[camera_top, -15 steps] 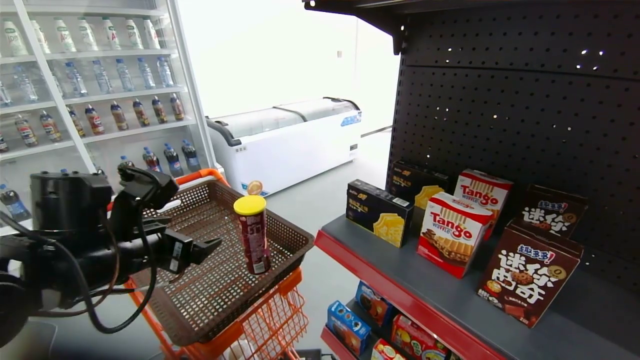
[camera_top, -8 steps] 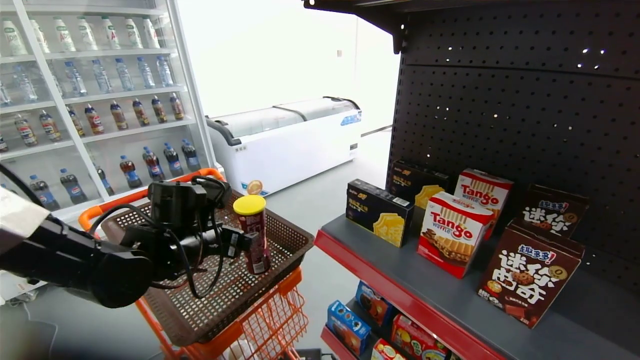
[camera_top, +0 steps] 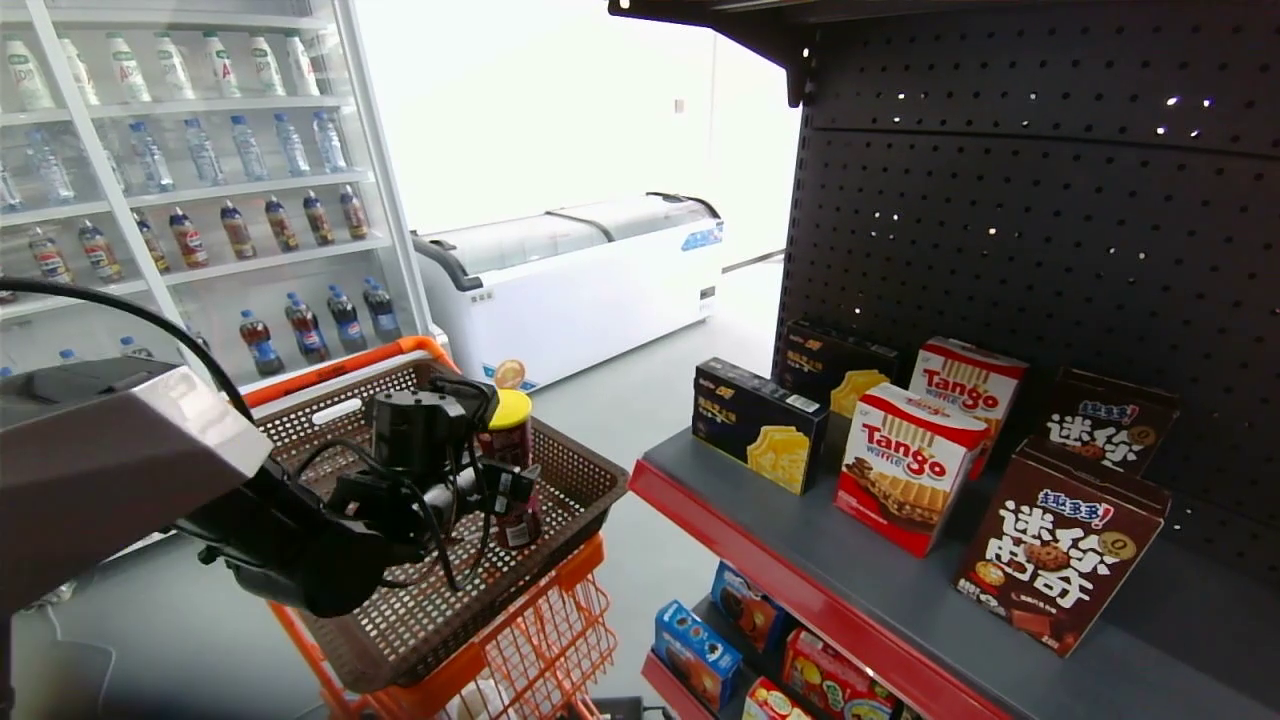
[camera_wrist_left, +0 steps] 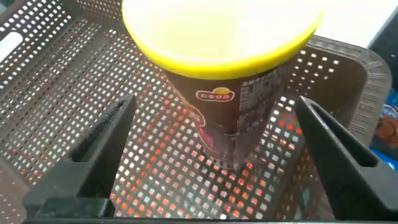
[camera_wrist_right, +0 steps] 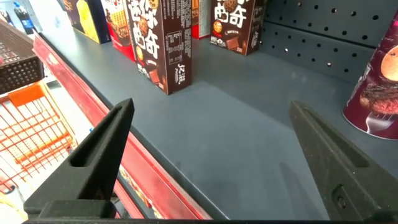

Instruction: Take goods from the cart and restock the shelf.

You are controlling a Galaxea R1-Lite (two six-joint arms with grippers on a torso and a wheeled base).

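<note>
The can [camera_wrist_left: 230, 106] stands upright in the brown basket [camera_top: 585, 470] on the cart [camera_top: 545, 640], left of the grey shelf [camera_top: 800, 540]. The left gripper [camera_wrist_left: 214, 111] is spread wide around the can, apparently not touching. The right gripper [camera_wrist_right: 211, 118] is wide open over the shelf. A freezer [camera_top: 570, 290] and a drinks cooler [camera_top: 200, 180] stand far behind.

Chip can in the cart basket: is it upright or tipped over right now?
Upright. The chip can stands on its base on the mesh floor of the basket, lidded end on top.
</note>
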